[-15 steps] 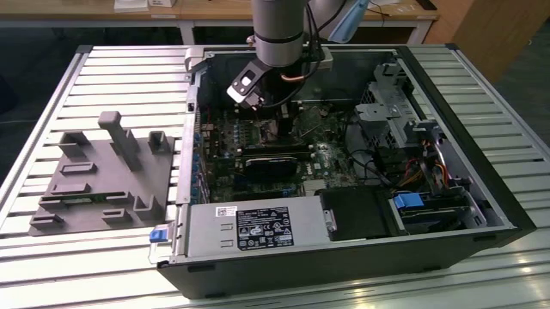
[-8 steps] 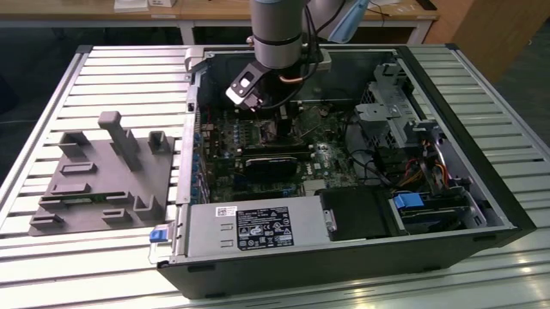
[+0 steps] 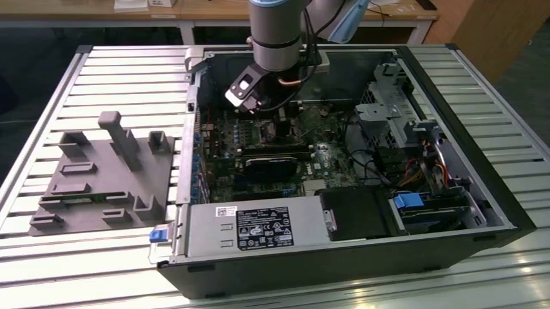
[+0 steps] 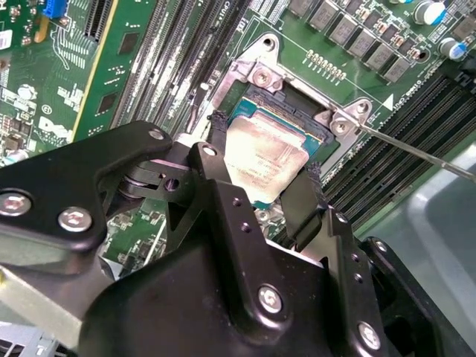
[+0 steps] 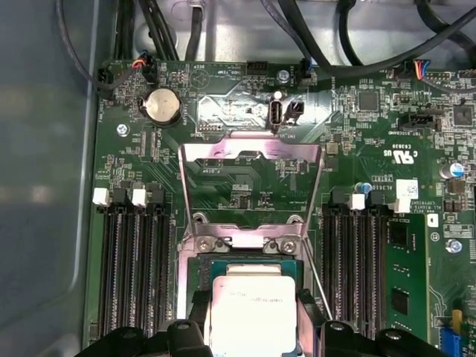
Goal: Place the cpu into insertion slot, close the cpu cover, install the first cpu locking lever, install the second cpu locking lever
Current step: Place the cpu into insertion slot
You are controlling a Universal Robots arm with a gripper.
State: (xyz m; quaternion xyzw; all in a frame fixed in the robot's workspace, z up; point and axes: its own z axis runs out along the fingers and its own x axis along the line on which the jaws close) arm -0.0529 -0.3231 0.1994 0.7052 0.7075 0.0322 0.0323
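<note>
Gripper [image 4: 262, 182]: both black fingers [image 4: 301, 204] are pressed against opposite edges of the cpu [image 4: 264, 152], so it is clamped on the chip. The metal top faces up between them.

Cpu position: directly over the insertion slot [image 4: 294, 104], inside its silver rim. It looks slightly tilted. I cannot tell whether it is fully seated or just above the contacts.

Cpu cover [image 5: 251, 143]: hinged open and standing away from the slot on the side opposite the gripper. The board shows through its square window.

A thin locking lever [image 4: 416, 154] runs out from one corner of the slot. Long black memory slots [image 5: 130, 282] flank the slot on both sides.

Handling, as I judge it: light, rigid and flat, with smooth, narrow edges that could slip. The underside and the slot contacts are likely fragile. Hold by two opposite edges, keep it level, use no downward force.

In the exterior view the gripper [image 3: 270, 119] reaches into the open computer case [image 3: 344, 270].
</note>
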